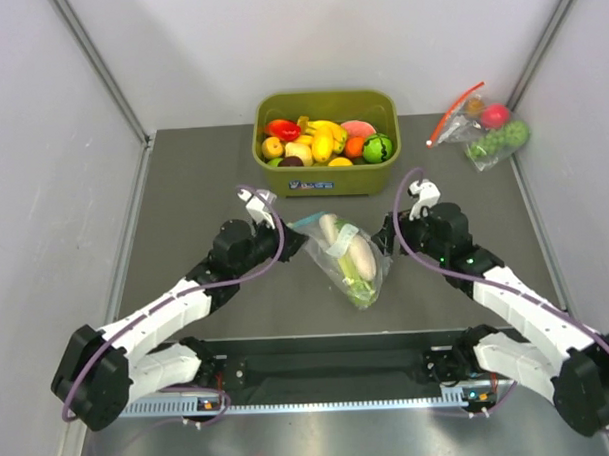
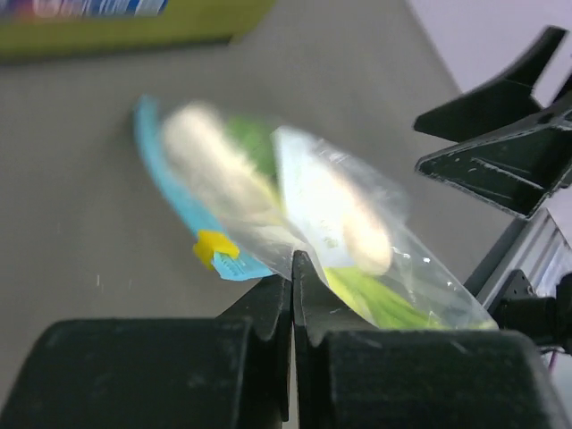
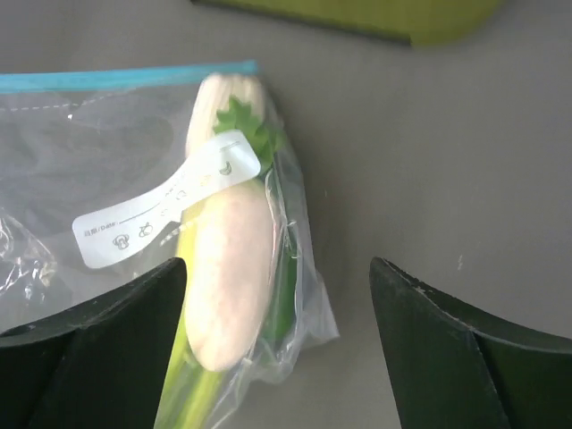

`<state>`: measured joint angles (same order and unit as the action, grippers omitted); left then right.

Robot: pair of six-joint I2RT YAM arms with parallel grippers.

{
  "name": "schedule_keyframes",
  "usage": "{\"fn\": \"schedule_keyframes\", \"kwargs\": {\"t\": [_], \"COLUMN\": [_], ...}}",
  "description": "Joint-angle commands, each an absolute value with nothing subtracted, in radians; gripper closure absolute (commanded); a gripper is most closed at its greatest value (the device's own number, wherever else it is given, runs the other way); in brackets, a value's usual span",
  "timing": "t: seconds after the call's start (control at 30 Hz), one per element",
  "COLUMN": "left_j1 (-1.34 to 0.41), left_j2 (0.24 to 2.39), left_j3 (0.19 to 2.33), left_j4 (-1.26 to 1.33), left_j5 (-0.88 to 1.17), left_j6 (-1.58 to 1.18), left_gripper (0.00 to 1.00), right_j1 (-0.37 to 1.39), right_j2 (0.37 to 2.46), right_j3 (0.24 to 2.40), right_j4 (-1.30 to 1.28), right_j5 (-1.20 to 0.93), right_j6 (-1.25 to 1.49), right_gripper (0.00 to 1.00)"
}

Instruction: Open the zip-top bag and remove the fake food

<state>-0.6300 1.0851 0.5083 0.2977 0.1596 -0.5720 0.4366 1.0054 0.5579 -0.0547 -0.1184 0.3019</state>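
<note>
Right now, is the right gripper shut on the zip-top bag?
No: the right gripper is open, its fingers wide apart above the zip-top bag.

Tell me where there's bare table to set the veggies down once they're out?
Bare table lies left of the green bin, and on the right, just in front of the red-zip bag. Crowded: the middle, where the left claw and right claw flank the zip-top bag.

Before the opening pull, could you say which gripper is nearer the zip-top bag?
Left. The left gripper pinches the zip-top bag; the right gripper hovers open beside it.
</note>
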Motion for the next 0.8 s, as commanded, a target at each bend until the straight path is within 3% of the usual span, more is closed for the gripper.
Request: {"fn": "schedule_keyframes", "kwargs": {"t": [0.0, 0.3, 0.77], "left_j1": [-0.626, -0.626, -0.626], "left_j2": [1.051, 1.160, 1.270], "left_j3": [0.618, 0.865, 1.226], "left_j4": [0.333, 0.235, -0.248], "left_j5": [0.274, 0.626, 0.819], "left_j6": [-0.356, -0.173, 0.130], "left_gripper": [1.00, 1.00, 1.00], "right_j1": [0.428, 0.431, 0.428], "right_j2": [0.890, 0.827, 0.828], "right_j3": [0.632, 0.716, 0.888], "right_j4": [-0.054, 0.054, -0.052], "right_j5": [-0.158, -0.514, -0.779], "right_j6": [0.195, 0.077, -0.090], "right_gripper": [0.16, 0.13, 0.12]}}
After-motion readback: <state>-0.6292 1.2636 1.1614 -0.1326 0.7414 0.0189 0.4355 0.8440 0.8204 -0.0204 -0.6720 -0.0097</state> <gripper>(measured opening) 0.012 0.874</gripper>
